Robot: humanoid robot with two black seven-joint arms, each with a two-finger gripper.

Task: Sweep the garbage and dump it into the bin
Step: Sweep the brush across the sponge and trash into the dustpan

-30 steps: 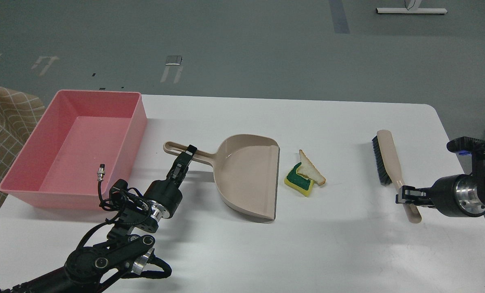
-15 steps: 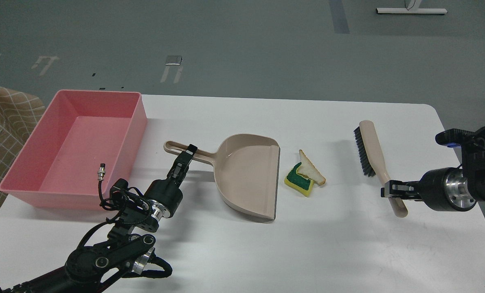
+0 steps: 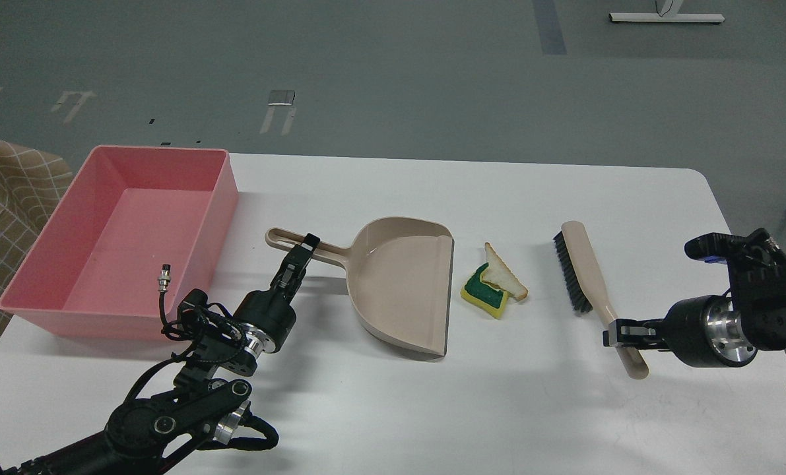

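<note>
Right gripper (image 3: 620,333) at 4 o'clock pinched the brush (image 3: 594,287) handle; brush had moved left toward the garbage (image 3: 493,285) since a second before. Left gripper (image 3: 298,258) clamped the dustpan (image 3: 402,284) handle, unmoved. Garbage lay just right of the pan's lip. Risk: a steep stroke could flick the bread slice (image 3: 505,277) past the pan. Bin (image 3: 125,241) at 10 o'clock, empty.

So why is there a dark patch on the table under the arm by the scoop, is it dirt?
No, head view: that is a soft shadow on the white table, cast by the left end effector above the dustpan handle. The picture is sharp, with only faint glare inside the pink bin.
</note>
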